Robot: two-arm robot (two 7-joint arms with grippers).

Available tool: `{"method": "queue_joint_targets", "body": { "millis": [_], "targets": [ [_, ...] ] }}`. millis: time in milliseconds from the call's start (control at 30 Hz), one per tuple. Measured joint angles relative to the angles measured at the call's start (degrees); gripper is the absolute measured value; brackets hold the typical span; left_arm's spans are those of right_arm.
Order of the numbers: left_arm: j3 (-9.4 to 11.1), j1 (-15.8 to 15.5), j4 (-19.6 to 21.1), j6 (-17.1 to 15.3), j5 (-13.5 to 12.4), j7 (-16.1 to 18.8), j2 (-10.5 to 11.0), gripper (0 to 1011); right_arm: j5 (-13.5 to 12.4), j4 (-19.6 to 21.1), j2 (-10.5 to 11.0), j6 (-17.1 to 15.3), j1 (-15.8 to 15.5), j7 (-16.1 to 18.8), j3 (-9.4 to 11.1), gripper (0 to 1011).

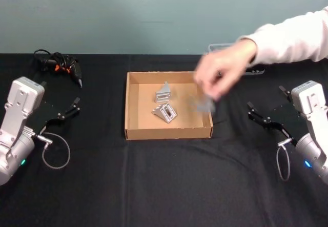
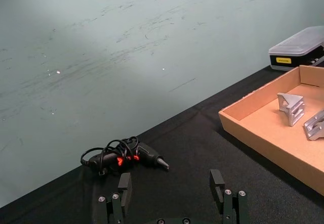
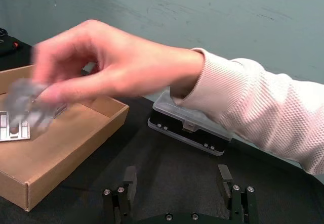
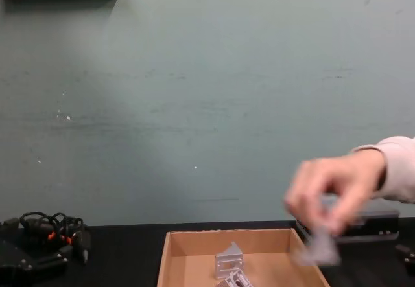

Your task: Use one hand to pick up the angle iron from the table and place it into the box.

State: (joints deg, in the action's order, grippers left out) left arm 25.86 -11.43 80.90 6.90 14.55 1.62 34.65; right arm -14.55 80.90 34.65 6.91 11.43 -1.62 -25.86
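The tan cardboard box [image 1: 169, 132] sits mid-table on the black table [image 1: 164, 186], with two silver angle irons [image 1: 163, 92] [image 1: 165, 112] lying inside. A person's hand [image 1: 223, 70] in a white sleeve hovers over the box's right side, holding a blurred angle iron [image 1: 204, 104]. My left gripper [image 1: 61, 98] rests open at the left, well clear of the box. My right gripper [image 1: 265, 98] rests open to the right of the box, with nothing between its fingers. In the right wrist view the held angle iron [image 3: 25, 102] hangs above the box [image 3: 81, 148].
A black tool with orange marks and a coiled cable [image 1: 61, 68] lies at the back left. A small black case with a clear lid [image 3: 192, 128] stands behind the box at the back right, partly covered by the person's arm. Wide bare tabletop lies in front.
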Motion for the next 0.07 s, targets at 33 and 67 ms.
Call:
{"method": "queue_joint_targets", "body": {
  "millis": [33,67],
  "targets": [
    [0.0,0.0,0.0,0.0,0.0,0.0,0.0,1011,0.0,0.0,0.0,0.0,0.0,0.0,0.0,1003],
    [0.0,0.0,0.0,0.0,0.0,0.0,0.0,1011,0.0,0.0,0.0,0.0,0.0,0.0,0.0,1003]
  ]
}}
